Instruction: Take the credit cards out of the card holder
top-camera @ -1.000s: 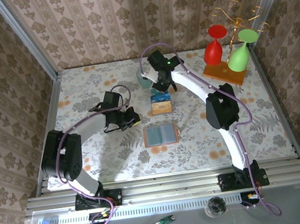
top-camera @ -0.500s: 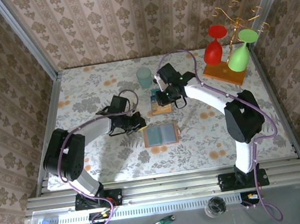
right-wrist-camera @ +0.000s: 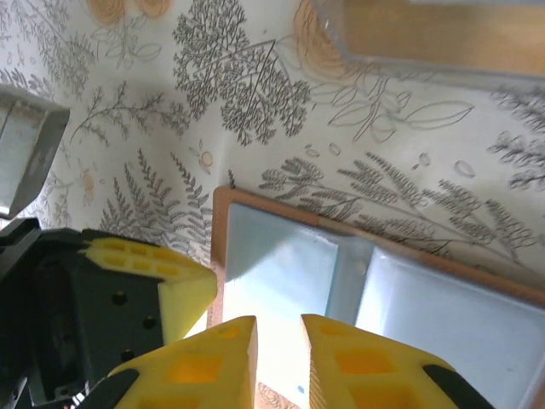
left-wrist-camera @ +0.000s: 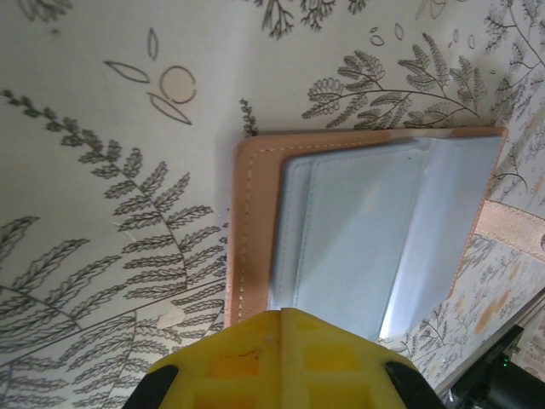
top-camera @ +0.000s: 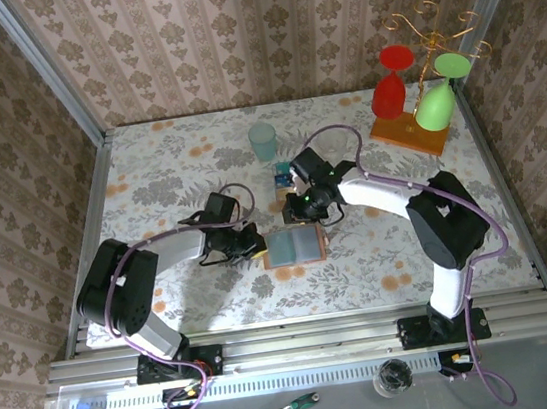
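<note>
The card holder [top-camera: 292, 247] lies open on the floral cloth, grey-blue inside with a brown edge [left-wrist-camera: 251, 239]. My left gripper [top-camera: 257, 246] is shut, its yellow tip [left-wrist-camera: 285, 317] at the holder's left edge. My right gripper [top-camera: 307, 212] hovers over the holder's far side, jaws a narrow gap apart [right-wrist-camera: 278, 328] with nothing between them; the holder's inside [right-wrist-camera: 281, 273] shows through the gap. Just behind the holder, a blue-teal card [top-camera: 279, 175] peeks out beside the right arm. An orange-tan card [right-wrist-camera: 426, 30] lies in a clear plastic tray.
A teal cup [top-camera: 263, 141] stands at the back centre. At the back right, a red glass [top-camera: 391, 88] and a green glass [top-camera: 437, 102] hang over an orange wooden rack base [top-camera: 408, 134]. Metal rails border the table.
The right gripper has come from the cards toward me, to the holder's far edge. The left gripper has slid right up to the holder's left edge.
</note>
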Robot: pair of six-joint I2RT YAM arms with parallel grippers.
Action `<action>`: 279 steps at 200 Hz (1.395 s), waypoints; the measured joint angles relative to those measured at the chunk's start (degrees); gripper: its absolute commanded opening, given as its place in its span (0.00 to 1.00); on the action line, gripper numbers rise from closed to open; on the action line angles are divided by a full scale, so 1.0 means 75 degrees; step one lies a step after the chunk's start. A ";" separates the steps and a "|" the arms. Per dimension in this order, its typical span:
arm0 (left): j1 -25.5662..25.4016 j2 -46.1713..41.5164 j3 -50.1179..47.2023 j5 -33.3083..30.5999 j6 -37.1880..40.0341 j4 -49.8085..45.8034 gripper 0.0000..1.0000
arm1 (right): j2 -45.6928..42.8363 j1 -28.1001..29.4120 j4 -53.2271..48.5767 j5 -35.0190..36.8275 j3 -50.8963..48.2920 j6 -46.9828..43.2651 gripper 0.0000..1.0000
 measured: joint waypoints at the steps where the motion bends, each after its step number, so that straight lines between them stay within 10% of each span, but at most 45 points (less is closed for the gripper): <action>1: 0.0000 0.0000 -0.0003 -0.0006 0.0000 0.0009 0.00 | 0.0000 0.0003 0.0003 -0.0012 -0.0009 0.0020 0.23; 279: 0.0000 0.0000 -0.0329 -0.0079 -0.0111 0.0478 0.00 | 0.0766 0.0560 0.0551 -0.0702 -0.0347 0.0708 0.30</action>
